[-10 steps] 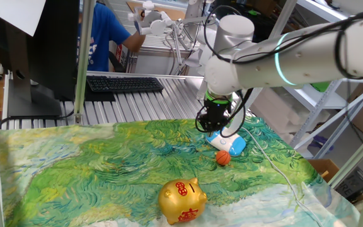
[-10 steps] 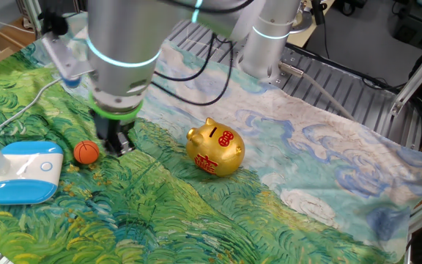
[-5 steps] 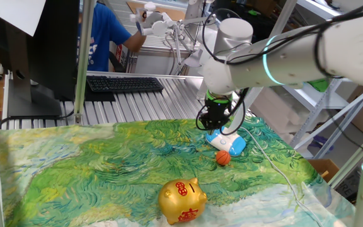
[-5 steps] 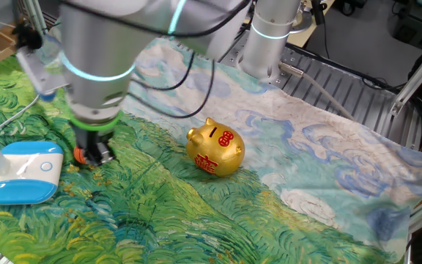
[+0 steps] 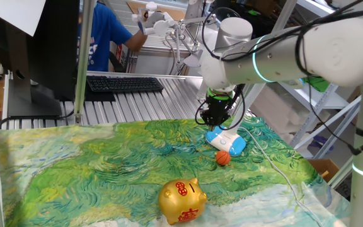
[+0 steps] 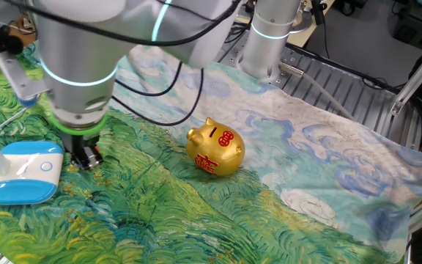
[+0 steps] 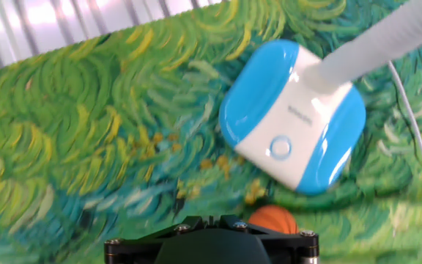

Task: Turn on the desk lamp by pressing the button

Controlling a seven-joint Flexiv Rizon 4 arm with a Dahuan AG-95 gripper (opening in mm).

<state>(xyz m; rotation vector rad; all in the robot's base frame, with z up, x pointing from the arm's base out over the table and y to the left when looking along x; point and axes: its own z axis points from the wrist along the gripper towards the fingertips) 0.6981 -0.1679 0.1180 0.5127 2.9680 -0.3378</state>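
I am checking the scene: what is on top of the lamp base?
On the desk lamp base sit a round button and the white neck. The lamp head is out of view.

Desk lamp (image 7: 293, 126): white base, light-blue ends. Ball (image 7: 273, 219): orange. Piggy bank (image 6: 215, 149): gold, red markings. Tabletop (image 5: 93, 164) cloth: swirled green, yellow, blue brushstroke pattern. Claw (image 6: 87, 156): black.

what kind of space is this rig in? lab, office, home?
Most likely a robotics lab or workshop. The arm works over a table under a painted-pattern cloth, beside a keyboard and monitor; metal shelving and a person stand behind.
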